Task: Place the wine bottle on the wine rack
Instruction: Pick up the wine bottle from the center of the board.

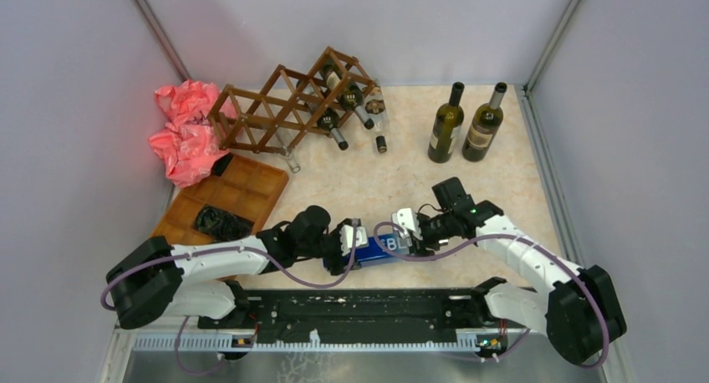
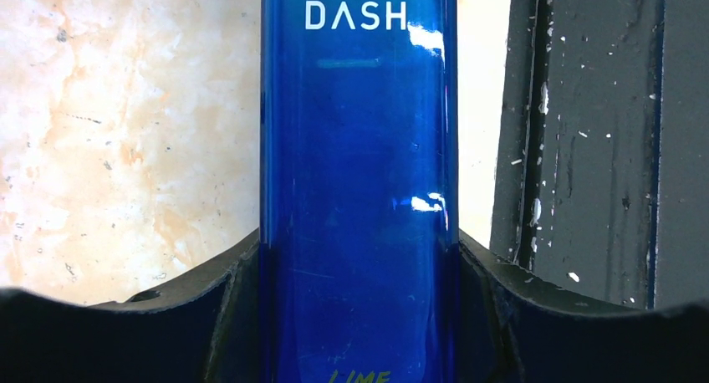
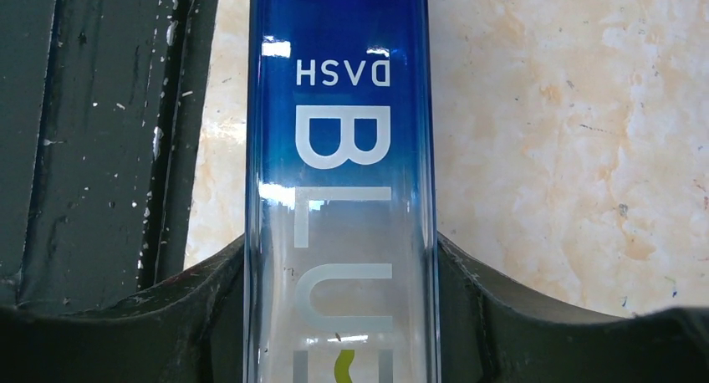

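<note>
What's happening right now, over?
Left tool and right tool both clamped on blue bottle, horizontal near the bases. Wine rack back left, partly filled. Brown tray left of the path.

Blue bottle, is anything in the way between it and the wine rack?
Nothing visible. Bare table lies between the blue bottle and the wine rack; the brown tray sits off to the left. Bottles sit in the rack's right cells.
</note>
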`<state>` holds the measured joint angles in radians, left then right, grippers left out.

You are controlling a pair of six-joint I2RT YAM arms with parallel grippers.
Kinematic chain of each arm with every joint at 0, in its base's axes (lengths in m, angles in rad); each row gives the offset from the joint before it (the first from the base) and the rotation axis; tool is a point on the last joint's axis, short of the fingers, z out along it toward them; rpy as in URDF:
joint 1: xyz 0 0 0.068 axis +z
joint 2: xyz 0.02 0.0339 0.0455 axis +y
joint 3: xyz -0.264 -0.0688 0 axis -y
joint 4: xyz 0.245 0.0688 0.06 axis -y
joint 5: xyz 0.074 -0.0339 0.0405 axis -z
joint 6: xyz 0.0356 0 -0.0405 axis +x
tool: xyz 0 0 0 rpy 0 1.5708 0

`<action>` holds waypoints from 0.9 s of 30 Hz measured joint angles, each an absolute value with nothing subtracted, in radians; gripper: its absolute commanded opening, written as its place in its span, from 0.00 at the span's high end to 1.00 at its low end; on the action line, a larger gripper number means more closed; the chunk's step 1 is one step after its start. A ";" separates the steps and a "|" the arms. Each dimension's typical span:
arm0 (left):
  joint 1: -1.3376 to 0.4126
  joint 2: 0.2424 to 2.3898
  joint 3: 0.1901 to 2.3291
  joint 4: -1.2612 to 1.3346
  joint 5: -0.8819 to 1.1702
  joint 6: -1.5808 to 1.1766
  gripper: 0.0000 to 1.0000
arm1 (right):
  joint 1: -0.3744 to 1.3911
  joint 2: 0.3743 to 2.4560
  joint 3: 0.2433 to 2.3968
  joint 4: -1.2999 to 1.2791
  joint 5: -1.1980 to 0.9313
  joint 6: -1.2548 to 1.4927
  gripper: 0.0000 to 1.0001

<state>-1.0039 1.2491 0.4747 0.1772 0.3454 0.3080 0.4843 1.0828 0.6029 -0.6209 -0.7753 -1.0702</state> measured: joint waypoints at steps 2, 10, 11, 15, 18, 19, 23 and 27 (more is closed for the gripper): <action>-1.004 1.249 0.475 0.185 0.340 0.306 0.35 | 0.486 1.068 0.603 -0.621 -0.766 -1.055 1.00; -1.005 1.228 0.475 0.274 0.266 0.265 0.01 | 0.488 1.060 0.603 -0.625 -0.709 -0.939 1.00; -1.005 1.219 0.475 0.283 0.252 0.258 0.01 | 0.487 1.060 0.603 -0.625 -0.701 -0.926 1.00; -1.005 1.145 0.474 0.292 0.196 0.242 0.01 | 0.466 1.058 0.603 -0.624 -0.699 -0.878 1.00; -1.005 1.063 0.474 0.292 0.168 0.234 0.01 | 0.448 1.052 0.603 -0.624 -0.706 -0.855 1.00; -1.005 1.032 0.474 0.292 0.164 0.232 0.01 | 0.443 1.050 0.603 -0.624 -0.707 -0.846 1.00; -1.005 0.930 0.475 0.289 0.156 0.200 0.01 | 0.428 1.047 0.603 -0.624 -0.716 -0.820 1.00; -1.005 0.872 0.503 0.236 0.128 0.148 0.01 | 0.416 1.047 0.604 -0.625 -0.735 -0.796 1.00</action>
